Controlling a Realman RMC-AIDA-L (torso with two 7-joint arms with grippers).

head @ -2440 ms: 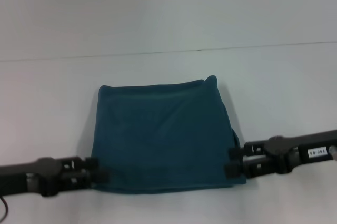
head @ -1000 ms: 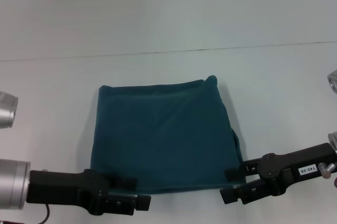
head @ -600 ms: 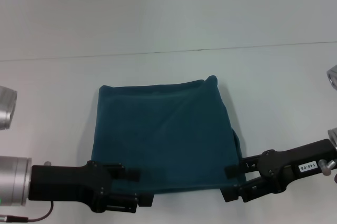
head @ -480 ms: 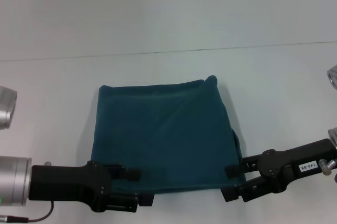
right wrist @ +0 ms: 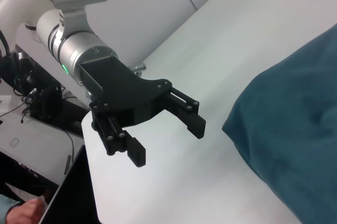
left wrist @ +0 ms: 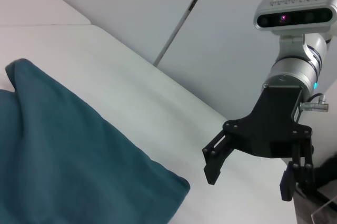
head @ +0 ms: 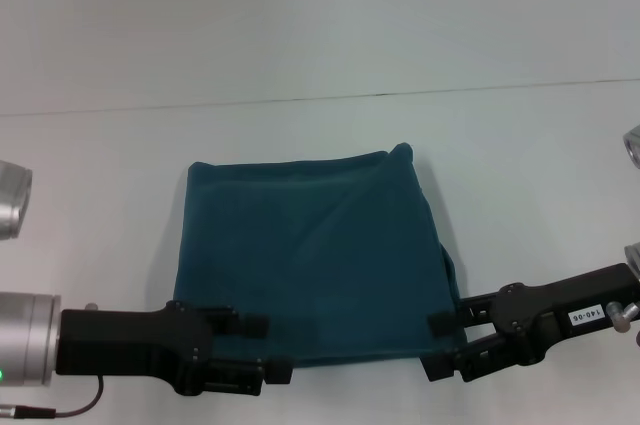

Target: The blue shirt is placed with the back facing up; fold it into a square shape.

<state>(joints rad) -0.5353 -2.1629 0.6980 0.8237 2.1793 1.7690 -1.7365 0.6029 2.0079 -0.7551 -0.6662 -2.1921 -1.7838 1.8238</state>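
The blue shirt lies flat on the white table, folded into a rough square with plain fabric up; no lettering shows. My left gripper is open and empty, raised over the shirt's near left corner. My right gripper is open and empty at the near right corner. The left wrist view shows the shirt's corner and the right gripper open beyond it. The right wrist view shows the shirt's edge and the left gripper open beside it.
The white table runs to a seam line behind the shirt. A small fold of fabric sticks out at the shirt's right edge. The table's edge and dark equipment show beyond the left arm.
Both grippers have come down a little at the shirt's near corners. Over the last half second they have hardly moved. The shirt has stayed in place.
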